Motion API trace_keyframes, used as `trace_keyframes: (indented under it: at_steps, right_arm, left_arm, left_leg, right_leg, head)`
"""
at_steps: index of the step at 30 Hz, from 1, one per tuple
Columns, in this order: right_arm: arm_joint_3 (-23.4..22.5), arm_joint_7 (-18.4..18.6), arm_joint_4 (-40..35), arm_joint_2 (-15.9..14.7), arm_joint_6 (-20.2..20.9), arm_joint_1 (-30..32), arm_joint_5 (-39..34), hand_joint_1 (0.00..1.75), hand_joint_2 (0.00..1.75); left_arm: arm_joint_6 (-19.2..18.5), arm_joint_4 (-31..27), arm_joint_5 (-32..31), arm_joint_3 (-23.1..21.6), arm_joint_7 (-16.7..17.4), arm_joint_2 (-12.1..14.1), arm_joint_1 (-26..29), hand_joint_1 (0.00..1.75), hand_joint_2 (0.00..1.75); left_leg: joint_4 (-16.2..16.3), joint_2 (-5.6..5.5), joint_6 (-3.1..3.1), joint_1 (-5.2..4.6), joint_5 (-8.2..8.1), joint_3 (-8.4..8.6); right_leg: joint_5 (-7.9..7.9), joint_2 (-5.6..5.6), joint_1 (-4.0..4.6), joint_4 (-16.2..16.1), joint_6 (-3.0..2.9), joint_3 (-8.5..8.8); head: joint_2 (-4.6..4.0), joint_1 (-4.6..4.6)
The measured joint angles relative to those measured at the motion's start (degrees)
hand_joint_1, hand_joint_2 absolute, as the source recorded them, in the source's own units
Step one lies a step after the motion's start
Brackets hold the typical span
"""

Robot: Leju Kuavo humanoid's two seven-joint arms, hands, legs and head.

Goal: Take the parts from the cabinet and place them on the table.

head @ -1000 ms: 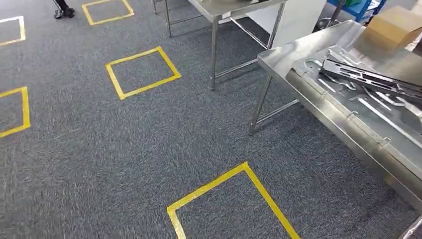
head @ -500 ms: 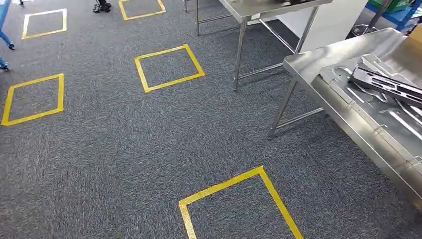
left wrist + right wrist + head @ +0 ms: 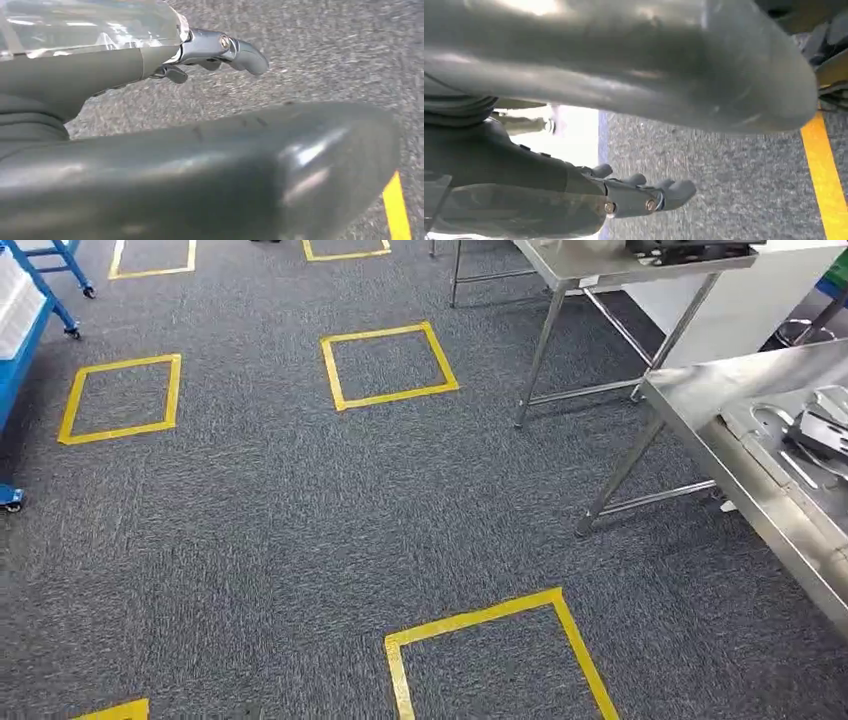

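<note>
The stainless steel bench (image 3: 700,400) at the right of the head view is cut off by the picture's right edge, so only its near corner, front rim and two thin legs show. On it lie flat silver sheet-metal parts (image 3: 790,430) with slots and cut-outs; they too run out of the picture at the right, and their full shapes cannot be made out. A second steel bench (image 3: 600,265) stands farther back, its top cropped by the upper edge, with a dark object on it that is too cut off to identify. A white panel (image 3: 740,300) stands behind that bench. At the far left, a blue wheeled cart (image 3: 25,335) is mostly out of the picture. Yellow tape squares (image 3: 388,365) mark the grey carpet floor (image 3: 300,520).

In the left wrist view, the left hand (image 3: 150,60) hangs over the carpet; a thick grey thumb blurs across the lower half and hides much of the floor. Its dark fingers (image 3: 240,52) reach out nearly straight and hold nothing. In the right wrist view, the right hand (image 3: 574,195) also hangs above the carpet beside a yellow tape line (image 3: 824,170), its thumb large and out of focus across the top. Its fingers (image 3: 674,192) are slightly bent, loose, with nothing between them.

The metal parts lie on the bench, well apart from both hands' fingers, which hang over the floor.
</note>
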Motion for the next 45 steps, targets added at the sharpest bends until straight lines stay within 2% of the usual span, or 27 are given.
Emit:
trace_keyframes:
  at_steps: [2,3,5,7,8,11,12,13,15,17,18,20,21,22,24,27,28,30,32,33,36,37,38,42,43,44,45]
  right_arm:
    - [-0.61,-0.09,0.00,0.02,0.28,0.14,-0.35,0.00,0.00]
    - [-1.03,-0.09,0.00,0.02,0.33,0.19,-0.59,0.00,0.00]
    - [-1.57,-0.09,0.00,0.00,0.44,0.23,-1.03,0.00,0.00]
    - [-2.21,-0.09,0.00,-0.15,0.42,0.34,-1.40,0.00,0.00]
    - [-2.62,-0.09,0.00,-0.48,0.42,0.31,-1.55,0.00,0.00]
    - [-2.97,-0.09,0.00,-0.37,0.42,-0.01,-1.73,0.00,0.00]
    - [-3.08,-0.11,0.00,-0.33,0.44,-0.14,-1.75,0.00,0.00]
    - [-3.19,-0.09,0.00,-0.31,0.44,-0.06,-1.75,0.00,0.00]
    - [-3.41,-0.09,0.00,-0.29,0.44,0.36,-1.75,0.00,0.00]
    - [-3.69,-0.07,0.00,-0.28,0.41,0.51,-1.99,0.00,0.00]
    - [-3.91,0.07,0.00,-0.28,0.35,0.49,-2.30,0.00,0.00]
    - [-4.24,0.26,0.00,-0.24,0.22,0.47,-2.47,0.00,0.00]
    - [-4.24,0.26,0.00,-0.15,0.17,0.47,-2.56,0.00,0.00]
    - [-4.30,0.26,0.00,-0.18,0.06,0.48,-2.60,0.00,0.00]
    - [-4.59,0.28,0.00,-0.28,-0.13,0.46,-2.89,0.00,0.00]
    - [-5.07,0.33,0.00,-0.18,-0.33,0.02,-3.17,0.00,0.00]
    - [-5.22,0.33,0.00,-0.15,-0.33,0.07,-3.19,0.00,0.00]
    - [-5.42,-0.07,0.00,-0.09,-0.35,0.51,-3.19,0.00,0.00]
    - [-5.57,-0.70,0.02,0.02,-0.35,0.70,-3.02,0.00,0.00]
    - [-5.57,-1.11,0.04,0.11,-0.28,0.81,-2.78,0.00,0.00]
    - [-5.51,-2.10,0.04,0.13,0.09,0.92,-1.49,0.00,0.00]
    - [-5.46,-2.23,0.04,0.13,0.31,1.01,-0.96,0.00,0.00]
    - [-5.40,-2.21,0.04,0.00,0.44,1.08,-0.46,0.00,0.00]
    - [-4.52,-2.25,0.04,0.02,1.14,0.69,1.09,0.00,0.00]
    - [-4.13,-2.25,0.07,0.17,1.25,0.65,1.42,0.00,0.00]
    - [-3.89,-2.27,0.07,0.20,1.33,0.86,1.79,0.00,0.00]
    - [-3.69,-2.40,0.07,0.20,1.44,0.99,2.06,0.00,0.00]
  left_arm:
    - [-0.24,0.00,-0.68,-0.72,-0.24,0.17,0.00,0.00,0.00]
    - [-0.39,0.00,-0.76,-1.14,-0.31,0.31,0.07,0.00,0.00]
    - [-0.74,0.00,-1.18,-1.49,-0.35,0.48,0.11,0.00,0.00]
    - [-1.05,0.00,-1.68,-2.23,-0.35,0.46,0.04,0.00,0.00]
    - [-1.14,0.00,-1.77,-2.60,-0.37,0.46,-0.33,0.00,0.00]
    - [-1.27,0.00,-2.03,-2.86,-0.37,0.53,-0.01,0.00,0.00]
    - [-1.25,0.00,-2.21,-2.99,-0.37,0.61,0.13,0.00,0.00]
    - [-1.24,0.00,-2.34,-3.12,-0.37,0.88,0.23,0.00,0.00]
    - [-1.22,0.00,-2.49,-3.34,-0.37,1.05,-0.01,0.00,0.00]
    - [-1.40,0.00,-2.71,-3.69,-0.31,1.25,-0.07,0.00,0.00]
    - [-1.73,0.00,-2.89,-3.89,-0.15,1.33,0.04,0.00,0.00]
    - [-2.21,0.00,-3.80,-4.33,0.02,1.62,0.19,0.00,0.00]
    - [-2.25,0.00,-3.78,-4.57,0.07,1.68,0.10,0.00,0.00]
    - [-2.32,0.00,-3.80,-4.79,0.07,1.75,-0.07,0.00,0.00]
    - [-2.67,0.00,-3.93,-5.29,0.18,1.79,-0.23,0.00,0.00]
    - [-3.28,0.00,-5.01,-5.75,0.39,2.16,-0.04,0.00,0.00]
    - [-3.43,0.00,-5.20,-6.07,0.57,2.25,-0.07,0.00,0.00]
    - [-3.61,0.00,-5.66,-6.62,0.83,2.38,-0.30,0.00,0.00]
    - [-3.67,0.00,-5.51,-6.93,1.03,2.43,-0.39,0.00,0.00]
    - [-3.56,0.00,-5.42,-6.93,1.22,2.45,-0.35,0.00,0.00]
    - [-2.54,0.00,-4.05,-6.86,1.71,2.45,-0.18,0.00,0.00]
    - [-2.14,0.00,-3.32,-6.82,1.68,2.38,-0.20,0.00,0.00]
    - [-1.92,0.00,-2.75,-6.71,1.55,2.23,-0.26,0.00,0.00]
    - [-1.07,0.00,-1.16,-5.79,1.12,2.23,0.31,0.00,0.00]
    - [-0.77,0.00,-0.68,-5.40,1.07,2.30,0.38,0.00,0.00]
    - [-0.44,0.00,-0.19,-5.02,1.05,2.32,0.42,0.00,0.00]
    - [-0.26,0.00,-0.15,-4.83,1.05,2.32,0.33,0.00,0.00]
  left_leg:
    - [0.02,-1.05,0.29,-0.58,0.13,-0.28]
    - [0.03,-1.67,0.40,-0.92,0.17,-0.26]
    - [0.03,-3.04,0.47,-1.36,0.18,0.05]
    - [-0.15,-4.07,0.53,-1.15,0.22,0.06]
    - [0.03,-4.46,0.44,-1.61,0.23,0.04]
    - [-0.67,-6.21,-0.56,-1.00,0.92,-0.40]
    - [-0.71,-6.15,-0.69,-1.37,0.96,-0.28]
    - [0.40,-3.71,-0.67,-1.51,0.20,-0.66]
    - [7.16,-0.96,-1.58,-1.16,-4.21,-3.98]
    - [15.24,-0.51,-2.55,-0.53,-7.37,-7.84]
    - [16.05,-0.39,-2.98,-0.21,-6.93,-8.17]
    - [9.93,0.25,-3.78,0.32,-3.09,-4.87]
    - [3.84,1.33,-4.21,0.61,-0.48,-1.48]
    - [0.06,3.50,-4.43,0.71,-0.37,0.29]
    - [0.79,2.74,-2.45,0.33,-0.48,0.16]
    - [0.54,1.66,-1.02,-0.08,-0.22,-0.10]
    - [0.33,1.22,-0.63,0.09,0.03,-0.09]
    - [0.27,0.32,-0.09,0.01,0.32,-0.55]
    - [0.28,-0.79,0.13,-0.34,0.47,-0.94]
    - [0.29,-1.34,0.20,-0.52,0.52,-1.00]
    - [0.29,-3.39,0.20,-0.85,0.60,-0.74]
    - [0.25,-3.95,0.17,-0.76,0.62,-0.70]
    - [0.32,-4.34,-0.12,-0.80,0.79,-0.88]
    - [-0.47,-6.63,-1.62,-0.33,1.64,-1.35]
    - [0.30,-5.83,-1.56,-0.54,1.30,-1.53]
    - [2.18,-2.86,-1.66,-0.98,-0.35,-2.40]
    - [5.79,-1.68,-1.82,-0.94,-2.72,-4.10]
  right_leg:
    - [-2.23,0.32,0.39,7.51,-0.53,-3.96]
    - [-1.05,0.39,0.75,7.43,-1.09,-4.17]
    - [4.00,1.06,1.74,0.33,-2.59,-1.09]
    - [8.11,4.69,3.00,-8.78,-4.65,2.79]
    - [7.72,5.53,2.78,-9.78,-5.31,3.15]
    - [8.04,3.95,3.09,-10.53,-5.62,3.28]
    - [8.96,3.24,2.20,-12.26,-5.62,4.02]
    - [9.33,2.40,2.21,-13.20,-5.01,4.71]
    - [9.36,0.93,2.19,-13.45,-5.12,4.88]
    - [9.07,-0.65,2.15,-13.27,-4.85,4.83]
    - [8.91,-1.29,1.99,-13.10,-4.61,4.83]
    - [8.33,-2.49,1.46,-12.35,-3.87,4.80]
    - [7.79,-3.12,1.11,-11.66,-3.31,4.80]
    - [7.26,-3.62,1.07,-10.90,-2.80,4.72]
    - [6.65,-3.96,1.44,-10.21,-2.03,4.60]
    - [6.54,-4.91,1.08,-10.22,-1.07,4.84]
    - [5.55,-3.13,0.69,-9.36,-0.60,4.69]
    - [0.92,-0.24,0.67,-2.58,-0.60,1.38]
    - [-2.41,0.32,0.69,5.85,-0.73,-2.81]
    - [-2.34,0.36,0.72,7.50,-0.88,-3.73]
    - [4.57,1.44,1.26,-1.79,-2.25,0.37]
    - [7.31,3.69,1.69,-7.25,-2.92,2.88]
    - [6.83,6.51,1.70,-9.23,-3.50,3.66]
    - [7.51,4.37,2.10,-10.56,-3.94,3.87]
    - [8.25,3.36,1.13,-11.83,-4.02,4.42]
    - [8.44,2.65,1.45,-12.51,-4.15,4.80]
    - [8.47,1.70,1.53,-12.52,-4.57,4.78]
  head:
    - [0.00,0.00]
    - [0.00,0.00]
    - [0.00,0.00]
    - [0.00,0.00]
    - [0.00,0.00]
    - [0.00,0.00]
    - [0.00,0.00]
    - [-0.02,0.00]
    - [0.00,-0.02]
    - [0.00,-0.02]
    - [0.00,-0.02]
    - [0.00,-0.02]
    - [0.00,0.00]
    - [0.00,-0.02]
    - [0.00,0.02]
    - [0.00,0.04]
    - [0.00,0.07]
    - [0.00,0.04]
    - [0.00,0.04]
    - [0.00,0.04]
    - [0.00,0.04]
    - [0.00,0.04]
    - [0.00,0.04]
    - [0.00,0.04]
    - [0.00,0.02]
    - [-0.02,0.02]
    - [0.00,0.02]
